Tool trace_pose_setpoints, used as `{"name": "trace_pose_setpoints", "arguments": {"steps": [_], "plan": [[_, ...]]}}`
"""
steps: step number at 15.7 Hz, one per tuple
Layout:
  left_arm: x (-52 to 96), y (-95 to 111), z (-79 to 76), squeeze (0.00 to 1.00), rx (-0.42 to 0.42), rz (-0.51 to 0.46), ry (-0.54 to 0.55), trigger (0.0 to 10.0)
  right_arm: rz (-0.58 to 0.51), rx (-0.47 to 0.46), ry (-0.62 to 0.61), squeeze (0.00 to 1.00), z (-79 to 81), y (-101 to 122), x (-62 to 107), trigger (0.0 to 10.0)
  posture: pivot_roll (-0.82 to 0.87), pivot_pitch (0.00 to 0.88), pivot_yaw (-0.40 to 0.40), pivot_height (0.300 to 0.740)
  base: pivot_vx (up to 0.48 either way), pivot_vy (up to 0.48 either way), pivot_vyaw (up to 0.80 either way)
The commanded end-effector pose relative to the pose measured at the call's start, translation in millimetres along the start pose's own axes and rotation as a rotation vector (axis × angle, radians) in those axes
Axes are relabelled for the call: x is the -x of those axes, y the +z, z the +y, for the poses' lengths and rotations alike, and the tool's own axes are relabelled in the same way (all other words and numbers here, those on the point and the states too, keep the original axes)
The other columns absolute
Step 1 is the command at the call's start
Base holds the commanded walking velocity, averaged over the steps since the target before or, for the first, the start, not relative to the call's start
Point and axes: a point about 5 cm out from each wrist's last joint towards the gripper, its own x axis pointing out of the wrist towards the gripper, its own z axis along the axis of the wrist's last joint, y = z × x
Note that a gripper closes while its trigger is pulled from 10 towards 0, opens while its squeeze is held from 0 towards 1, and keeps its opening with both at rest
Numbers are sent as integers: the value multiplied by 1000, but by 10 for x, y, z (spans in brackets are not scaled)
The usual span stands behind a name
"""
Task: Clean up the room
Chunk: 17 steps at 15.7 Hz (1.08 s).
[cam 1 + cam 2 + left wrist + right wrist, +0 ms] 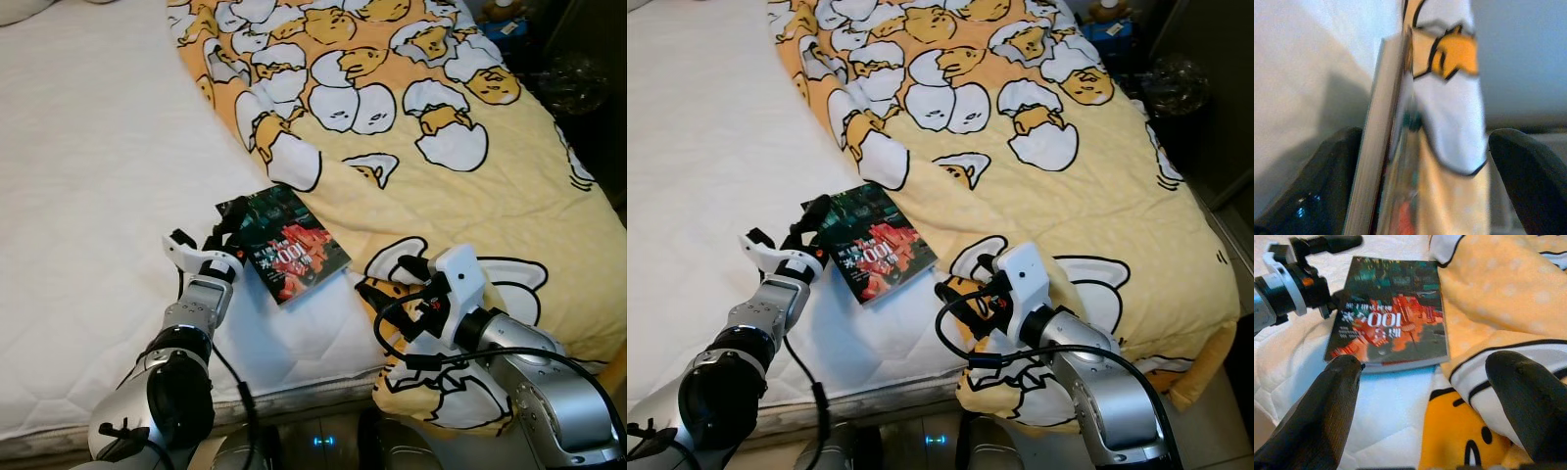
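A dark-covered book (283,243) is seen lying flat on the white bed (88,196), at 7 o'clock from the yellow egg-print blanket (441,147). The left pincer (217,238) is set at the book's near-left edge, fingers spread apart astride it. The right pincer (384,284) is held agape over the blanket's fold, at 3 o'clock from the book.

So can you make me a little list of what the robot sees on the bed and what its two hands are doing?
bed: white mattress, partly bare
blanket: yellow blanket with egg cartoons, covering the robot's right side of the bed
book: dark book lying flat beside the blanket's edge
left gripper: left gripper at the book's edge, fingers open on either side of it
right gripper: right gripper open, over the blanket, pointing toward the book
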Motion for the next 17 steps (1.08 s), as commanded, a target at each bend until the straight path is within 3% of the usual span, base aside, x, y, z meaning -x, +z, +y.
{"name": "trace_pose_setpoints", "arguments": {"steps": [1,2,4,6,8,9,10,11,17], "plan": [[73,-214,134,0,-109,173,81,10000,-2,-2,22,0,23,16,4,10000,-148,185,56,740,0,0,0],[133,-335,221,0,-220,276,124,10000,13,-17,81,0,69,-3,3,10000,-147,185,55,740,0,0,0],[177,-385,282,0,-265,315,154,10000,36,-28,170,0,142,-29,30,10000,-147,187,54,740,0,0,0],[191,-361,311,0,-235,294,183,10000,67,-48,264,0,207,-54,93,10000,-147,189,54,740,0,0,0],[177,-340,291,0,-231,284,171,9412,65,-46,247,0,171,-51,102,10000,-146,191,54,740,0,0,0],[167,-326,282,0,-222,268,172,7412,61,-51,242,0,153,-45,108,10000,-145,191,54,740,0,0,0],[150,-286,270,0,-209,222,180,4235,59,-54,244,0,148,-33,111,10000,-147,192,55,740,0,0,0],[143,-267,266,0,-197,201,186,0,59,-57,248,0,152,-29,110,10000,-147,193,55,740,0,0,0],[133,-323,232,0,-163,226,144,0,59,-58,251,0,160,-35,99,10000,-145,189,54,740,0,0,0]]}}
